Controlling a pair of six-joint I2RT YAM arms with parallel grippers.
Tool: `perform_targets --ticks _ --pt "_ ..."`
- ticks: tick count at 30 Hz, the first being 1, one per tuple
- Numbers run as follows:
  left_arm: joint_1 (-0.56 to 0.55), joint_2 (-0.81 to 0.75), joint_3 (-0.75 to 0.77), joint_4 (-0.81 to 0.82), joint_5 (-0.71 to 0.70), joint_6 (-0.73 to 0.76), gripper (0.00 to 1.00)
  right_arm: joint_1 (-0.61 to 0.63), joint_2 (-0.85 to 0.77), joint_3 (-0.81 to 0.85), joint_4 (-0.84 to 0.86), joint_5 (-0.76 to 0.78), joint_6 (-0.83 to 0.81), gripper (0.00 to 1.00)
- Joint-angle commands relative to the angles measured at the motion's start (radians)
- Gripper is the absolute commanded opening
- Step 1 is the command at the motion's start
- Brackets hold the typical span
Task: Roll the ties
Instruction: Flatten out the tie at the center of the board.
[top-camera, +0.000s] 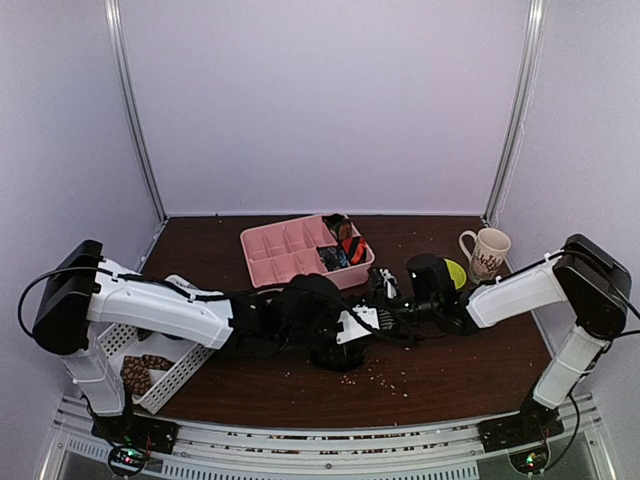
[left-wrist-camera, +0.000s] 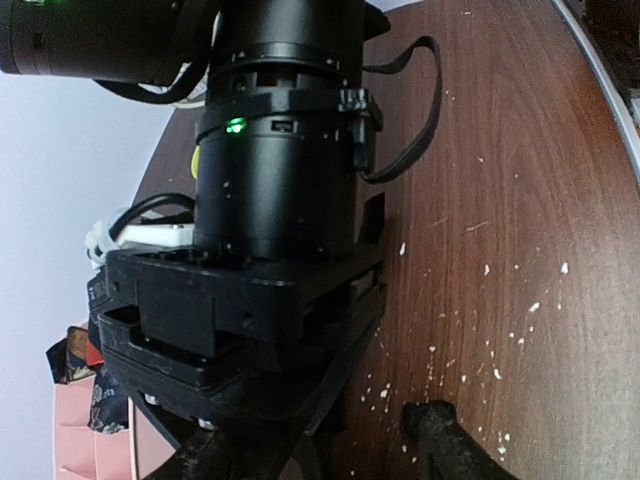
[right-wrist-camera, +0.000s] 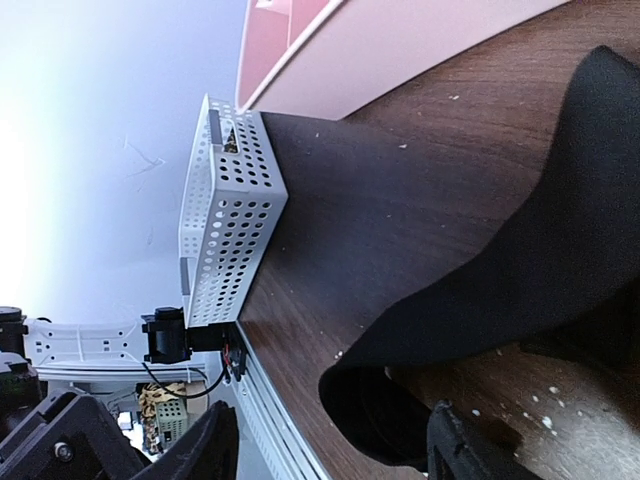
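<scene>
Between the spread jaws of the right gripper (right-wrist-camera: 330, 425) lies the folded end of the black necktie (right-wrist-camera: 480, 280), flat on the table (right-wrist-camera: 400, 170). It looks limp, light and likely slippery, so pinch that fold. The left gripper (left-wrist-camera: 315, 445) also stands spread.

Black tie (right-wrist-camera: 500, 270): plain, unrolled, spread flat with one end folded over, about the middle of the table, nearer the near edge.
Brown tie (top-camera: 145, 372): small light pattern, bunched, near-left corner.
Rolled ties (top-camera: 340, 245): orange-striped and dark coils, side by side, by the far edge.
</scene>
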Motion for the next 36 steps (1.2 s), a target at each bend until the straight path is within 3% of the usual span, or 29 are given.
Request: perform_targets --ticks 1,6,12,19,23,28,32,36 --pt "-0.029 0.09 -0.017 -0.155 0.175 -0.022 0.61 -0.027 -0.112 0.024 0.04 0.025 -0.065 0.65" --pt "-0.03 0.043 -0.111 -0.057 0.226 -0.035 0.63 -0.037 -0.101 0.048 -0.032 0.035 -0.112 0.65" --pt "-0.029 0.104 -0.075 -0.125 0.261 -0.023 0.62 -0.065 -0.127 0.035 -0.139 0.069 -0.186 0.65" --pt "-0.029 0.088 -0.097 -0.077 0.271 -0.023 0.57 -0.097 -0.108 0.071 -0.398 0.191 -0.338 0.65" --pt "-0.032 -0.045 -0.209 0.066 0.277 -0.032 0.58 -0.095 -0.062 0.066 -0.387 0.194 -0.352 0.63" --pt "-0.049 -0.131 -0.243 0.059 0.268 -0.009 0.58 -0.094 -0.06 0.057 -0.366 0.19 -0.349 0.62" --pt "-0.044 -0.103 -0.26 0.067 0.251 -0.012 0.58 -0.093 -0.119 0.051 -0.366 0.177 -0.35 0.62" --pt "-0.024 0.007 -0.181 0.014 0.252 -0.015 0.57 -0.097 -0.211 0.054 -0.416 0.182 -0.366 0.63"
